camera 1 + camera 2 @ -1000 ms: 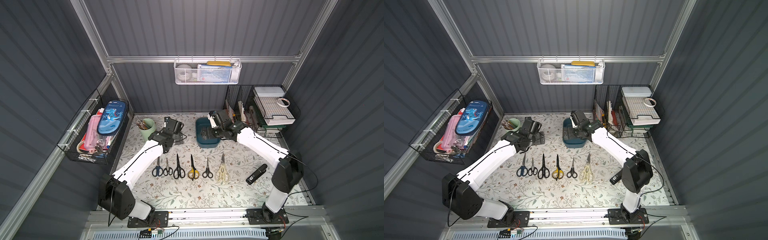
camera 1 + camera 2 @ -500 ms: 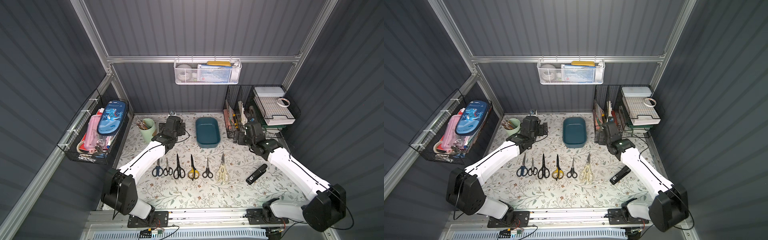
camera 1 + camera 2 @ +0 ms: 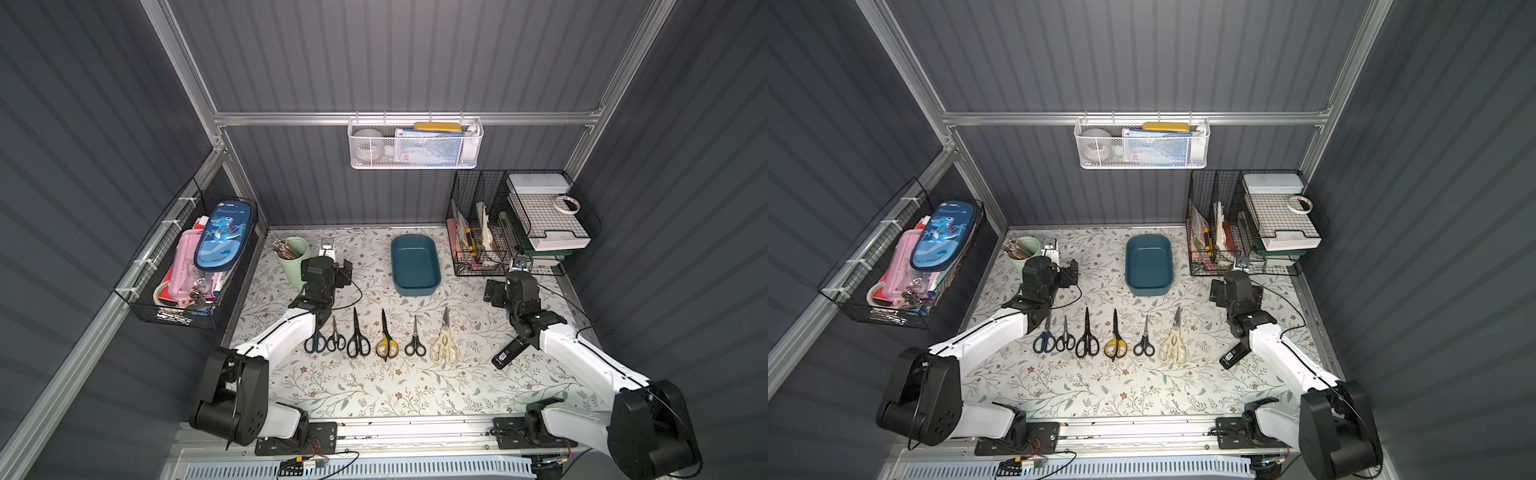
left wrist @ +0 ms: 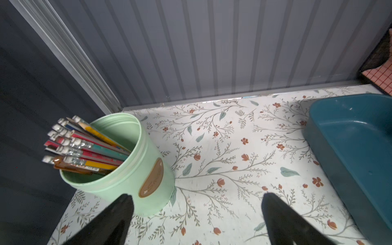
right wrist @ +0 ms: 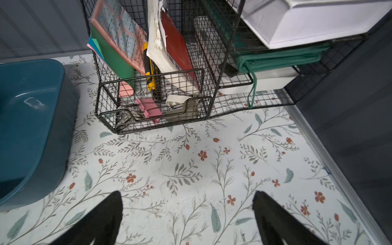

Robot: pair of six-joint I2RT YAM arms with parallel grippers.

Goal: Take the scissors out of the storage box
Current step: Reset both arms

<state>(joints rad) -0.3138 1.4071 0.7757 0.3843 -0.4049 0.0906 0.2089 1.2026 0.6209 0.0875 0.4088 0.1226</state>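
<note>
Storage box: In both top views I see the teal storage box (image 3: 414,264) standing empty, its floor bare.
Scissors: All six pairs of scissors (image 3: 386,347) lie on the floral mat in front of the box. They form one row, blades towards the box and handles away from it.
Row order: It runs from the bluish pair (image 3: 316,343) at the box's left to the cream shears (image 3: 444,347) at its right. No pair overlaps another, which I judge keeps each one easy to count.
Left gripper: The left gripper (image 4: 196,197) has its jaws spread wide around nothing. It is left of the box, beside the pencil cup (image 4: 131,161).
Right gripper: The right gripper (image 5: 186,194) is also agape and empty. It is right of the box, before the wire rack (image 5: 152,110).
Reason: With both arms off to the sides, the box and the row are unobstructed. I judge the task done.
</note>
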